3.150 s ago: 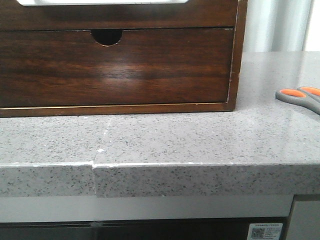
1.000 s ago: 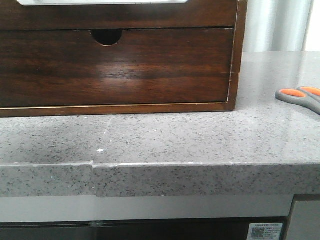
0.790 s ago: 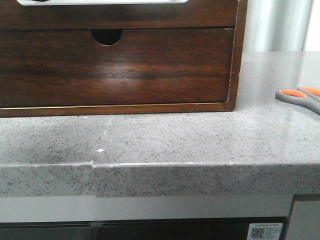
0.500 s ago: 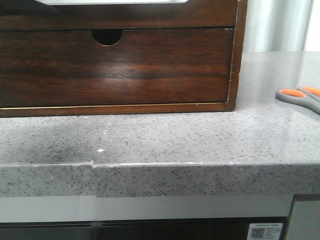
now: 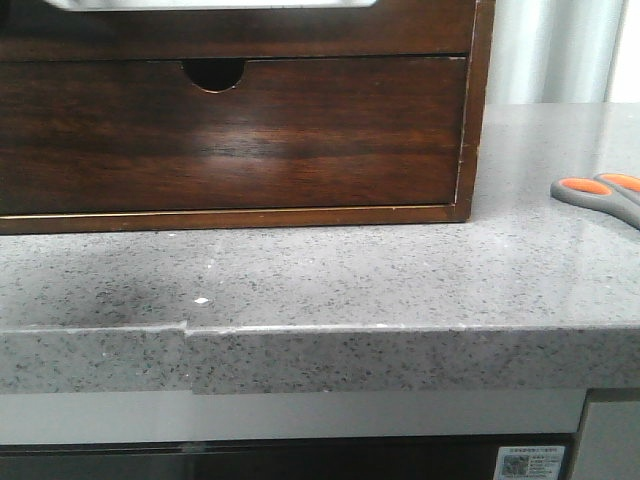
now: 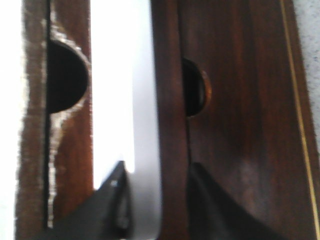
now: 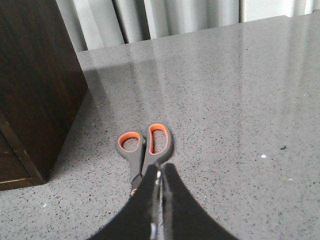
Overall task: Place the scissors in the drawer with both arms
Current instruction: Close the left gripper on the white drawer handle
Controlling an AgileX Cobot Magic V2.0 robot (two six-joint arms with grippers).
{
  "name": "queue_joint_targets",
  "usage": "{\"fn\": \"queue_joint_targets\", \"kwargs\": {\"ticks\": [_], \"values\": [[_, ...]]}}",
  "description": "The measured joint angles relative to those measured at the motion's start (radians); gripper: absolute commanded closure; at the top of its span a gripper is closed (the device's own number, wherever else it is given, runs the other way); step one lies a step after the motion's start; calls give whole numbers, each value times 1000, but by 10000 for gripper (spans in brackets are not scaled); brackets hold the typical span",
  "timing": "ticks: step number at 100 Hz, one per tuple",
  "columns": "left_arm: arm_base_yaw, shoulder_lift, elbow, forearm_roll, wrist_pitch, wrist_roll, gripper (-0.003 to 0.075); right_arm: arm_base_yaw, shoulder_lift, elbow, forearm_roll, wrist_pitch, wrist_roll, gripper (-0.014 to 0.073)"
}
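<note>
The scissors (image 5: 600, 194) lie flat on the grey counter (image 5: 400, 270) at the right edge of the front view, well apart from the cabinet (image 5: 300, 140), w/ orange-lined loops toward it. They look light, stiff and thin. The metal blades are prob. slick, so the grey plastic handles or the pivot give the safer hold, and lying flat they leave little to get under.

The right gripper (image 7: 160, 200) has its fingers pressed together right over the blades. It's unclear whether the blades sit between them, as they are hidden.

The drawer (image 6: 172, 100) shows as dark wood below a pale strip at the top edge of the front view. The left gripper (image 6: 160, 210) has its fingers apart, either side of the drawer front. The view is blurred, so can't tell if they pinch it. Blade tips are cut off in front view, and only a blurred bit of the left arm shows there
</note>
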Motion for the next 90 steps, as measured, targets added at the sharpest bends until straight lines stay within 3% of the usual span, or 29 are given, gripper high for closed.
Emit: {"fn": "queue_joint_targets", "kwargs": {"ticks": [7, 56, 90], "values": [[0, 0, -5, 0, 0, 2, 743, 0, 0, 0, 0, 0, 0, 655], [0, 0, -5, -2, 0, 2, 742, 0, 0, 0, 0, 0, 0, 655], [-53, -33, 10, -3, 38, -4, 742, 0, 0, 0, 0, 0, 0, 655]]}}
